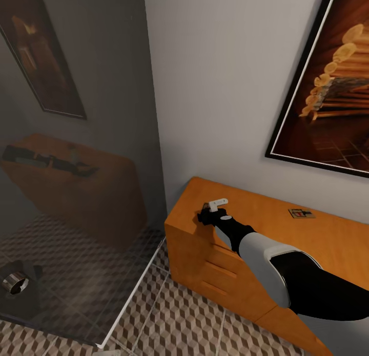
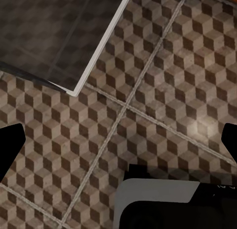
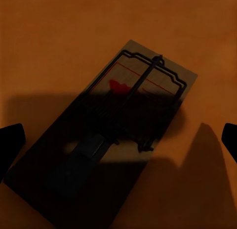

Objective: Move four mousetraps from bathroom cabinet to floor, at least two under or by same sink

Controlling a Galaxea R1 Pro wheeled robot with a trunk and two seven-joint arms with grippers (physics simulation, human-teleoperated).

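On the flat top of the orange-brown cabinet [image 1: 246, 212] a tan mousetrap [image 3: 133, 115] with dark spring parts and a red mark lies directly below my right gripper [image 3: 118, 140]. Its black fingertips [image 3: 11, 145] stand wide apart on either side of the trap, open and holding nothing. From the head camera, the right gripper [image 1: 206, 216] hovers over the cabinet's left end. A second mousetrap [image 1: 301, 213] lies further right on the top. My left gripper [image 2: 118, 142] hangs open over the cube-patterned bathroom floor [image 2: 163, 75], empty. The bathroom sink is out of view.
A glass panel [image 1: 77, 166] with a white lower edge stands left of the cabinet, mirroring it. Behind it lies a dark grey tiled patch [image 2: 49, 36] with a chrome fitting [image 1: 13, 281]. A framed picture [image 1: 333, 79] hangs above the cabinet. The cabinet front has bar-handled drawers [image 1: 220, 269].
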